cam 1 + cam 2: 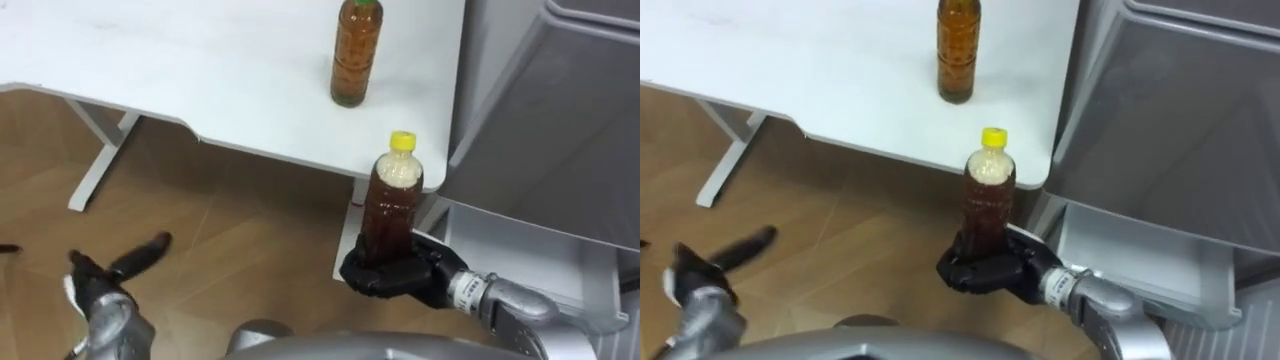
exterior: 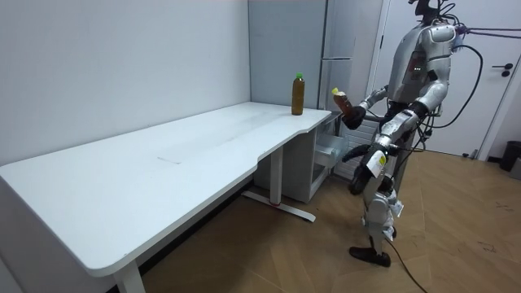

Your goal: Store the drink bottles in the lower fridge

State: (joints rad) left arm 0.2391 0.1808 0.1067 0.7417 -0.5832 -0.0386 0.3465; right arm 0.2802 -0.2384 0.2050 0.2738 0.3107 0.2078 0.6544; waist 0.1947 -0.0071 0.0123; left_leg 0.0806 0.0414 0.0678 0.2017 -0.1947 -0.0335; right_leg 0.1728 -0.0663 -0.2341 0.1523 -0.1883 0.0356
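My right hand [image 1: 392, 272] [image 1: 985, 272] is shut on a brown drink bottle with a yellow cap [image 1: 393, 200] [image 1: 987, 193], held upright in front of the table's corner. A second brown bottle with a green cap [image 1: 356, 52] [image 1: 956, 45] [image 2: 298, 94] stands on the white table [image 1: 200, 70] near its far corner. My left hand [image 1: 110, 285] [image 1: 705, 280] hangs low over the wooden floor, fingers straight and open, holding nothing. The grey fridge [image 1: 560, 120] [image 1: 1170, 110] stands to my right, its lower drawer [image 1: 1140, 260] pulled open.
In the room view I stand at the table's end beside the fridge [image 2: 346, 49]. The table's white legs [image 1: 95, 150] reach the floor on the left. Wooden floor [image 1: 240, 240] lies between me and the table.
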